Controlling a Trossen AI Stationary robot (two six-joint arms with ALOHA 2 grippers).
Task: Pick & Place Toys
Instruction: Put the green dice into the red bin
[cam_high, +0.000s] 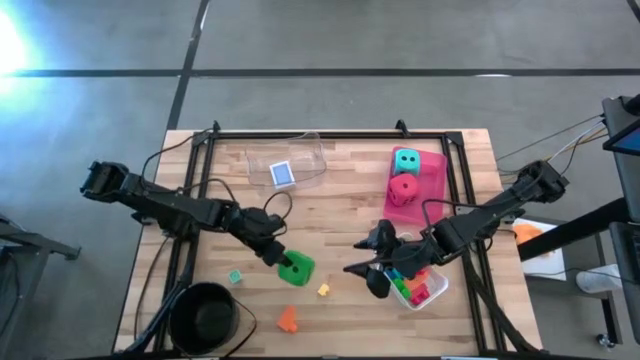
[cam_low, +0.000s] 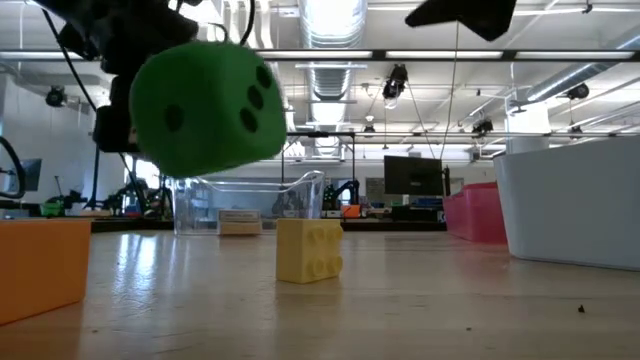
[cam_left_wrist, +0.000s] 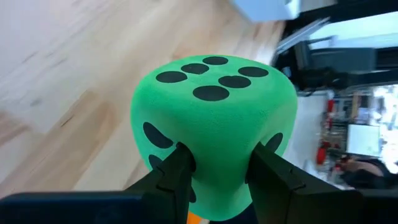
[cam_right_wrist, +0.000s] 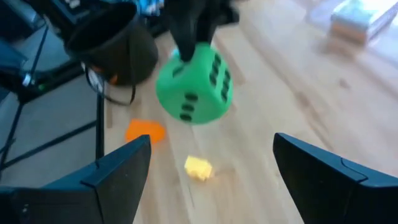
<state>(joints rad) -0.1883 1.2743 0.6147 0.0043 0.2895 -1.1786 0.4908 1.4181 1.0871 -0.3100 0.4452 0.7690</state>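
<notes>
Closest to the lens, in the left wrist view, is the green die (cam_left_wrist: 214, 130), its six-dot face up, with the left gripper's (cam_left_wrist: 214, 171) two dark fingers (cam_left_wrist: 177, 171) pinched into its near side. From table level, the die (cam_low: 205, 105) hangs clear of the wood, which the overhead shot alone would not tell you. From above it (cam_high: 296, 268) sits a little toward seven o'clock of the table's centre, the left gripper (cam_high: 274, 253) just at its ten o'clock.

The right gripper (cam_high: 374, 268) hovers at about four o'clock of centre, fingers spread wide with nothing between them; its own camera shows the two fingers (cam_right_wrist: 115, 171) well apart, looking across at the die (cam_right_wrist: 194, 83).

A yellow brick (cam_high: 323, 290) lies on the table at five o'clock of the die, an orange brick (cam_high: 288, 319) farther down at six, and a small green brick (cam_high: 235, 277) out at nine. The low view puts the yellow brick (cam_low: 309, 250) upright, studs facing the camera.

The overhead view shows the rest: a teal die (cam_high: 405, 160) and red die (cam_high: 404, 188) in the pink tray (cam_high: 434, 170) at two o'clock, a blue card box (cam_high: 283, 174) in the clear tray (cam_high: 310, 150) at eleven, a white tray (cam_high: 436, 290) holding mixed bricks (cam_high: 412, 285) by the right gripper, and a black bowl (cam_high: 205, 315) at seven o'clock.
</notes>
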